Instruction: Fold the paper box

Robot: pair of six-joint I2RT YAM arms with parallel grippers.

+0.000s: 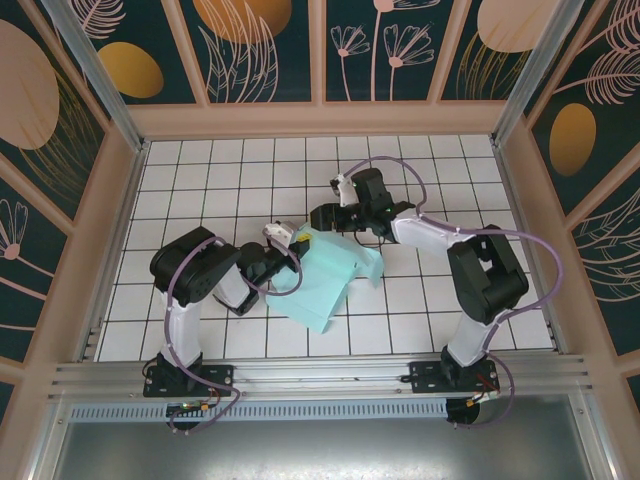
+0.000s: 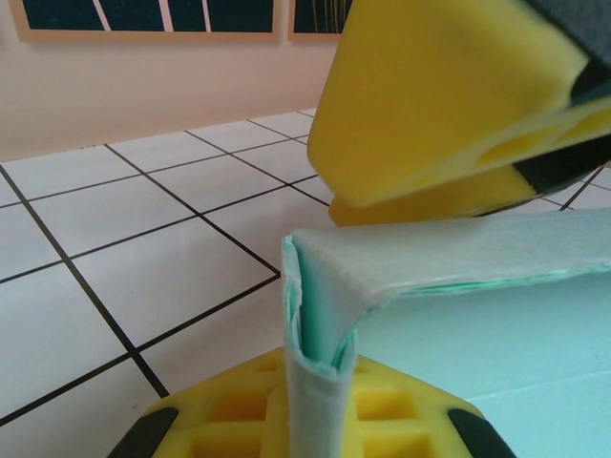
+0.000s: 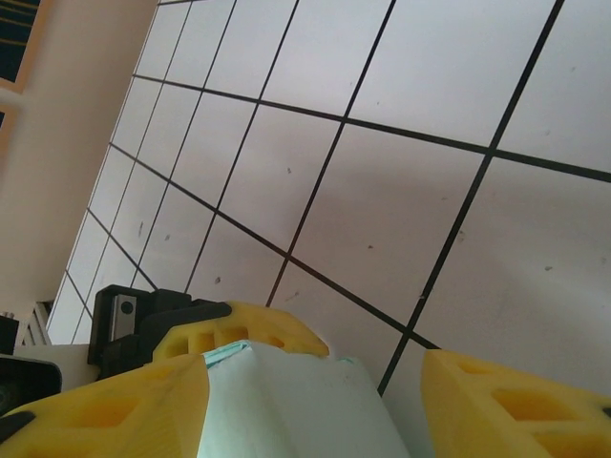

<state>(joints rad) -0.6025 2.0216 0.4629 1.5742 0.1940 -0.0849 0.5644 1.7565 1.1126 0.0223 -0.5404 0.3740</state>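
Note:
The paper box (image 1: 325,275) is pale mint card, lying partly folded at the middle of the white tiled floor. My left gripper (image 1: 292,243) is at its upper left corner, shut on a doubled-over edge of the paper box (image 2: 496,324). That edge runs down between the yellow jaws of my left gripper (image 2: 320,382). My right gripper (image 1: 316,228) reaches in from the upper right and stands open. A flap of the paper box (image 3: 296,401) lies below the two yellow fingers of my right gripper (image 3: 310,410), with nothing between them. A right-gripper finger (image 2: 439,95) hangs just above the fold.
The tiled floor (image 1: 200,180) is ringed by wooden walls (image 1: 320,120) with dark patterned panels. An aluminium rail (image 1: 320,375) runs along the near edge by the arm bases. Bare tiles lie to the back and on both sides of the box.

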